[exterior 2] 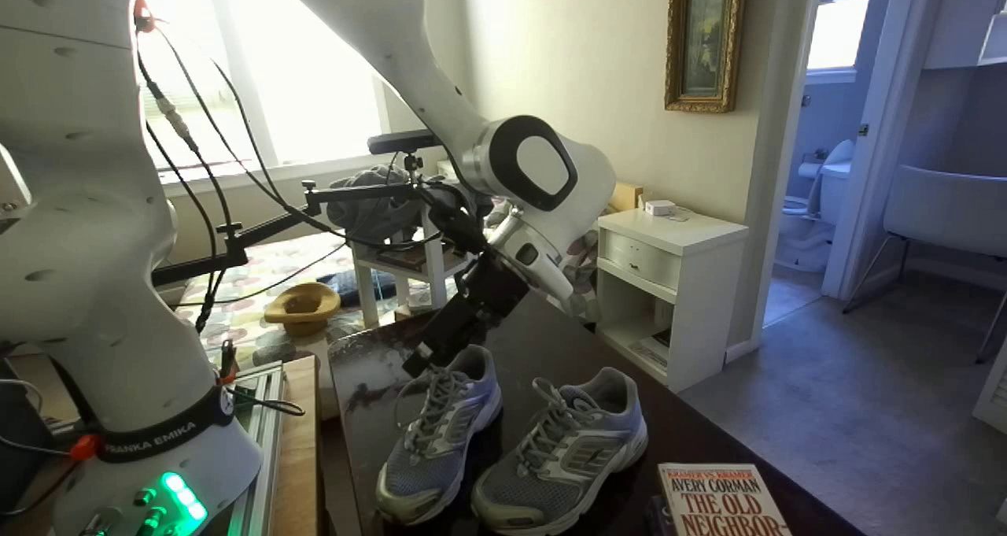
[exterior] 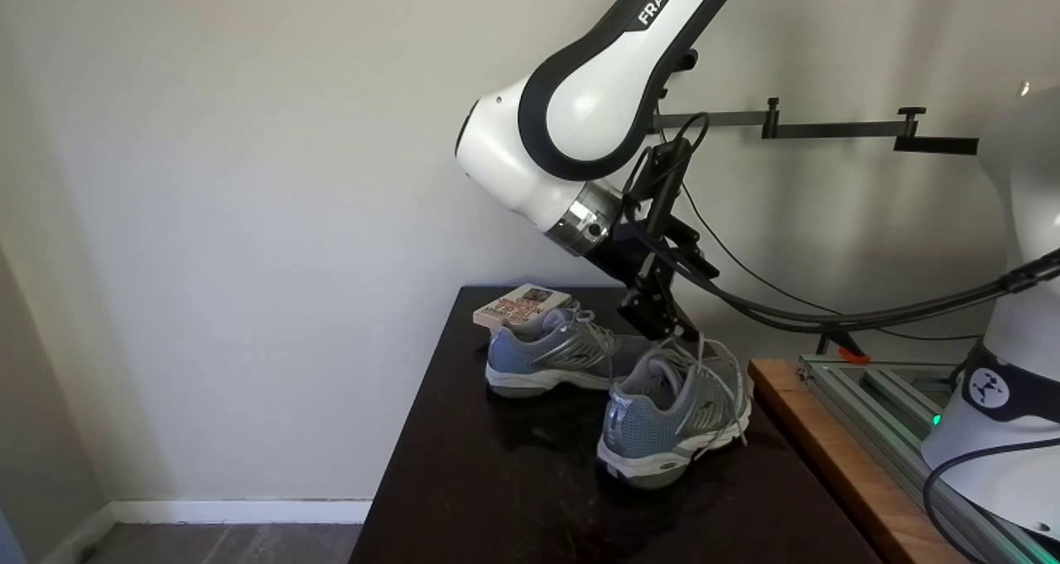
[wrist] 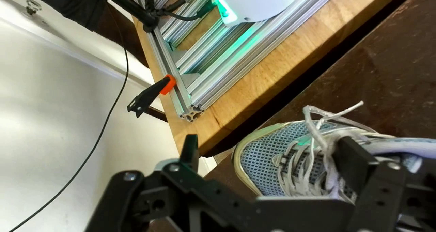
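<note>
Fingers spread wide and holding nothing, the gripper (wrist: 267, 147) hangs over a gray-blue running shoe (wrist: 269, 160) — one tip, in the wrist view, down by the tongue, the other out past the toe. Whether a tip touches the loose laces (wrist: 315, 131) cannot be told. Those loops look like the chief hazard: closing here could pinch a strand alone, or trap one against a finger, and any upward pull would then likely tip or drag the shoe instead of raising it. Pressing lower could crumple the soft upper. The shoe stands upright on a dark tabletop (wrist: 385, 65), its toe turned toward the gap (wrist: 306, 84) beside a wooden bench (wrist: 279, 75); a shove that way might wedge it at the edge. Its mate (exterior: 555, 353) stands just beside it in both exterior views, and a sideways bump could send one into the other — or on into the paperback (exterior: 522, 306) lying near that second shoe. Black cables (exterior: 1023, 277) droop from the arm (exterior: 592, 113), slack enough, it seems, to catch or be tugged if the wrist swings low. Farthest back in an exterior view rises a pale wall (exterior: 290, 216), its clearance from the arm hard to judge, so a wide swing could risk a scrape.
</note>
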